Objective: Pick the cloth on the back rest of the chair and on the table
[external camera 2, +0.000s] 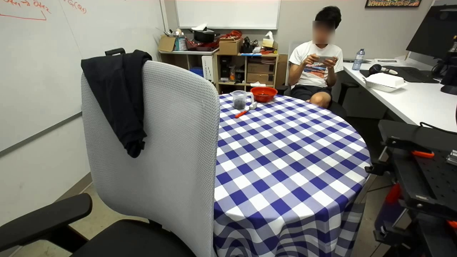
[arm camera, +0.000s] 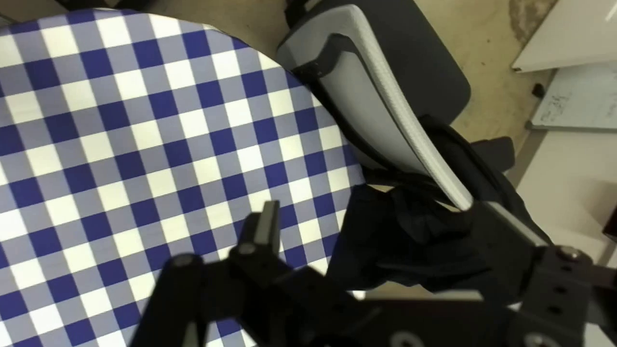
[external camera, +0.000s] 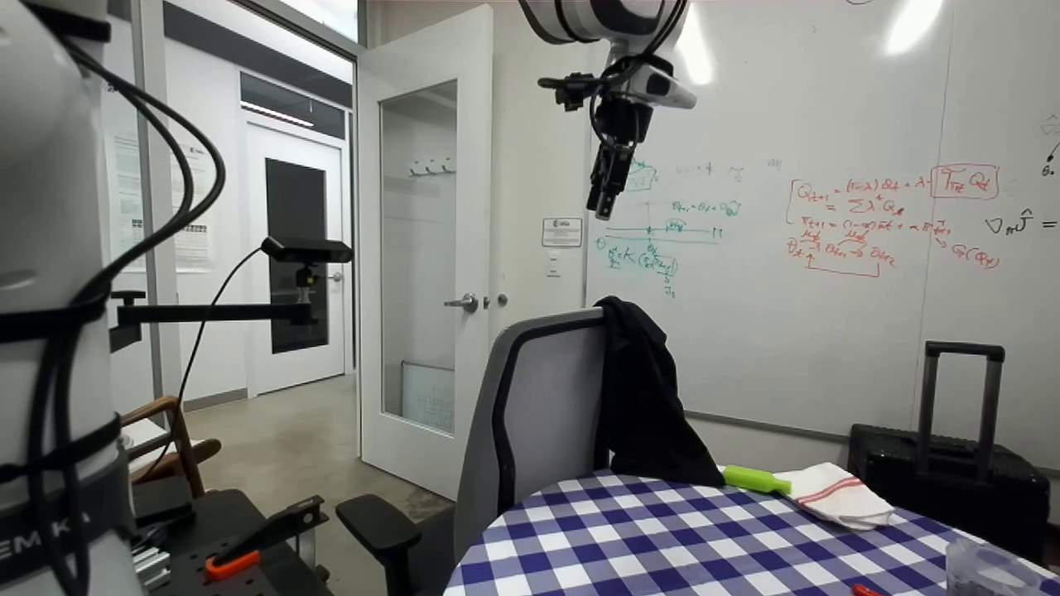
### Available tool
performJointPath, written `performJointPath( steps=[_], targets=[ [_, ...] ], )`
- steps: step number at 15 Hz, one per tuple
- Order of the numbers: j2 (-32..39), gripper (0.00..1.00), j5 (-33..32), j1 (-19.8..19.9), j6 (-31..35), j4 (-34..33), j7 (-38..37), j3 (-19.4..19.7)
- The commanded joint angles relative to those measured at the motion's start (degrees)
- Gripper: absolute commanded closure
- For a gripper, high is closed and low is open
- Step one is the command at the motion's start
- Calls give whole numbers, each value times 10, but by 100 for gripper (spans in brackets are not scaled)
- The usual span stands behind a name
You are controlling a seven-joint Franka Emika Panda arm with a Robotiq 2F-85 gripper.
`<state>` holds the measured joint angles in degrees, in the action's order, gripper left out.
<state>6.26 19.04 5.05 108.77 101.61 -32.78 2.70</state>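
Black cloth [external camera: 646, 406] slung over the chair's backrest [external camera: 551, 406], gripper [external camera: 599, 205] empty above it.
In an exterior view, the cloth drops from mid-frame to the rim of the checkered tabletop [external camera: 629, 538]; I can't tell if it rests there. I'd expect it light, limp, hard to harm, best taken at the fold over the backrest's rounded top. In an exterior view the cloth [external camera 2: 116, 92] hangs upper left, tapering to a bunched end against taut grey mesh; the fabric looks smooth, so it may slither. In the wrist view the gripper's 2 fingers [arm camera: 265, 229] stand wide apart, lower middle and lower right, with nothing held; wrinkled cloth shows beyond them. A pinch set too deep might catch the stiff backrest rim.
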Motion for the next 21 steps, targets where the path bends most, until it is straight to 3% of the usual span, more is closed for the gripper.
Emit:
performJointPath(
  steps=[1, 7, 8, 21],
  targets=[
    [59, 0, 58, -7, 50, -73, -69, 5],
    [127, 0, 106, -22, 202, -112, -184, -2],
    [96, 0, 90, -14, 175, -83, -147, -1],
    [107, 0, 96, -22, 215, -42, -185, -1]
  ],
)
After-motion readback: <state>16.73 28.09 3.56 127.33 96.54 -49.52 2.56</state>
